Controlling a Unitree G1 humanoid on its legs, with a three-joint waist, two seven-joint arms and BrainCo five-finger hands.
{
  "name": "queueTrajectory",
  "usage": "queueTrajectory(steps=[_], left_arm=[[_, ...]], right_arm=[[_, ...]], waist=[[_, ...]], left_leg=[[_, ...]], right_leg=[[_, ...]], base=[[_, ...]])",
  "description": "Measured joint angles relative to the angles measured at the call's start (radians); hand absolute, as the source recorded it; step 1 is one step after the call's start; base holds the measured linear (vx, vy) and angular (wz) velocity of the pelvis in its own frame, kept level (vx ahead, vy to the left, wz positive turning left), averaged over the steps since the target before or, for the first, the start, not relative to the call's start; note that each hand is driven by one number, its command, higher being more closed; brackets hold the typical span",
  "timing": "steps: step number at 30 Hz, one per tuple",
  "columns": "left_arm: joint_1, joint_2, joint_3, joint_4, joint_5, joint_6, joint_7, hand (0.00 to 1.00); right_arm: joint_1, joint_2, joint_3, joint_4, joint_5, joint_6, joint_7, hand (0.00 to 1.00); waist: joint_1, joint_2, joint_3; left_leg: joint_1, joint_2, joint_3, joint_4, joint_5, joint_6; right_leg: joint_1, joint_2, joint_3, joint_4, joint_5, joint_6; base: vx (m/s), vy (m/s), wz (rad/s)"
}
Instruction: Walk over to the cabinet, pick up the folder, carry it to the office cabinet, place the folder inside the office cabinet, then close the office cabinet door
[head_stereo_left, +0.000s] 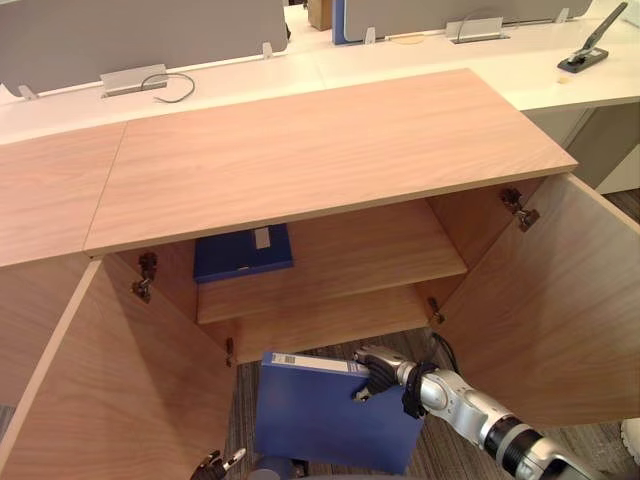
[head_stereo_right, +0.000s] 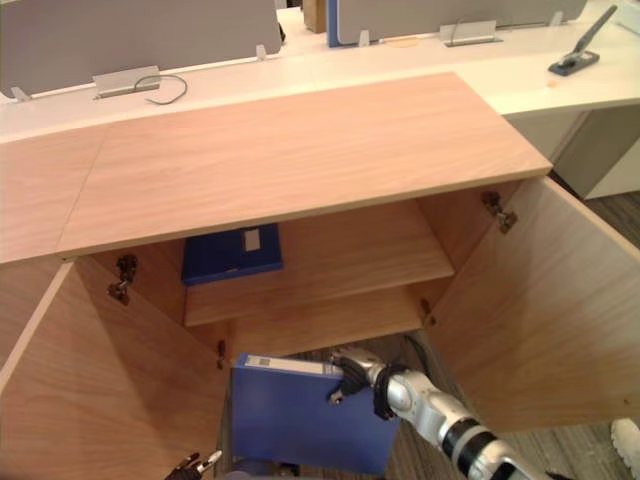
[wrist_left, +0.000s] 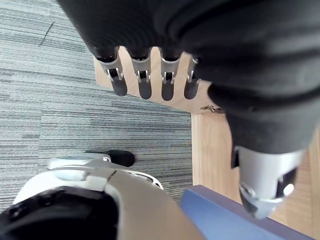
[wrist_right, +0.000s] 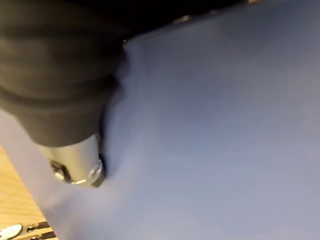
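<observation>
Folder (head_stereo_left: 330, 420) hangs low, near the open cabinet (head_stereo_left: 320, 150), its top edge pinched by fingers of the right hand (head_stereo_left: 378, 372); left hand (wrist_left: 144, 82) fingers are straight, fully spread. The placing step seems in hand: next, lift it onto the shelf (head_stereo_left: 380, 250).

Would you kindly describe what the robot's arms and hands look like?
The right arm is silver-grey with black bands, and a dark ribbed cover wraps the right hand and its wrist. The left hand has silver, dark-tipped fingers beneath the same cover.
</observation>
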Motion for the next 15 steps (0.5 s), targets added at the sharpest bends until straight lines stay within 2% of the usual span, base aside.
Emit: queueTrajectory(steps=[3, 5, 6, 7, 8, 9, 10, 11, 13, 15], left_arm=[[-0.002, -0.005, 0.0, -0.001, 0.014, -0.003, 0.019, 0.0], [0.002, -0.017, -0.001, -0.001, 0.038, -0.003, 0.026, 0.0], [0.006, -0.021, -0.001, -0.001, 0.04, -0.003, 0.027, 0.0], [0.007, -0.023, -0.001, -0.001, 0.04, -0.003, 0.027, 0.0], [0.008, -0.022, -0.003, -0.002, 0.052, -0.003, 0.027, 0.0], [0.008, -0.022, -0.008, -0.002, 0.067, -0.002, 0.027, 0.0], [0.008, -0.023, -0.012, -0.003, 0.078, -0.002, 0.026, 0.0], [0.008, -0.026, -0.017, -0.006, 0.082, -0.002, 0.026, 0.0], [0.019, -0.031, -0.021, -0.005, 0.083, 0.001, 0.026, 0.0], [0.027, -0.022, -0.02, -0.004, 0.104, 0.008, 0.026, 0.0]], right_arm=[[-0.007, 0.039, 0.0, 0.036, -0.042, 0.014, -0.001, 1.0], [-0.007, 0.076, -0.003, 0.058, -0.046, 0.041, -0.001, 1.0], [-0.007, 0.098, -0.009, 0.058, -0.031, 0.05, -0.003, 1.0], [-0.006, 0.104, -0.013, 0.058, -0.03, 0.05, -0.002, 1.0], [-0.002, 0.129, -0.045, 0.058, -0.002, 0.052, 0.001, 1.0], [0.005, 0.147, -0.085, 0.058, 0.039, 0.056, 0.001, 1.0], [0.013, 0.164, -0.139, 0.058, 0.081, 0.061, -0.001, 1.0], [0.014, 0.186, -0.239, 0.059, 0.152, 0.078, -0.013, 1.0], [0.011, 0.216, -0.341, 0.072, 0.253, 0.105, -0.052, 1.0], [0.013, 0.254, -0.431, 0.09, 0.38, 0.129, -0.098, 1.0]], waist=[[0.013, 0.002, -0.002], [0.017, 0.025, -0.008], [0.018, 0.028, -0.006], [0.018, 0.027, -0.006], [0.013, 0.033, 0.003], [0.012, 0.039, 0.013], [0.012, 0.046, 0.023], [0.008, 0.066, 0.053], [0.011, 0.079, 0.077], [0.001, 0.057, 0.086]], left_leg=[[0.028, -0.033, 0.013, -0.014, -0.023, 0.012], [0.048, -0.037, 0.027, -0.011, -0.035, 0.025], [0.069, -0.038, 0.045, -0.002, -0.053, 0.04], [0.074, -0.038, 0.047, 0.0, -0.056, 0.043], [0.099, -0.035, 0.046, 0.009, -0.075, 0.065], [0.116, -0.034, 0.048, 0.022, -0.096, 0.069], [0.122, -0.026, 0.051, 0.054, -0.122, 0.072], [0.119, 0.001, 0.063, 0.135, -0.178, 0.07], [0.109, 0.027, 0.076, 0.223, -0.227, 0.054], [0.083, 0.026, 0.066, 0.294, -0.268, 0.034]], right_leg=[[-0.035, -0.045, 0.019, 0.106, -0.055, 0.024], [-0.093, -0.065, 0.014, 0.243, -0.056, 0.024], [-0.131, -0.087, -0.021, 0.35, -0.052, 0.01], [-0.138, -0.095, -0.039, 0.371, -0.051, -0.009], [-0.152, -0.127, -0.116, 0.455, -0.056, -0.045], [-0.157, -0.149, -0.163, 0.487, -0.081, -0.057], [-0.168, -0.157, -0.178, 0.495, -0.099, -0.049], [-0.19, -0.16, -0.194, 0.5, -0.101, -0.046], [-0.229, -0.161, -0.202, 0.479, -0.094, -0.043], [-0.244, -0.178, -0.229, 0.406, -0.036, -0.043]], base=[[0.07, 0.076, -0.12], [0.08, 0.118, -0.22], [0.08, 0.138, -0.22], [0.1, 0.145, -0.26], [0.06, 0.071, -0.17], [0.05, 0.077, -0.16], [0.02, 0.052, -0.11], [-0.01, 0.022, -0.11], [-0.01, -0.046, -0.12], [0.04, -0.116, 0.13]])
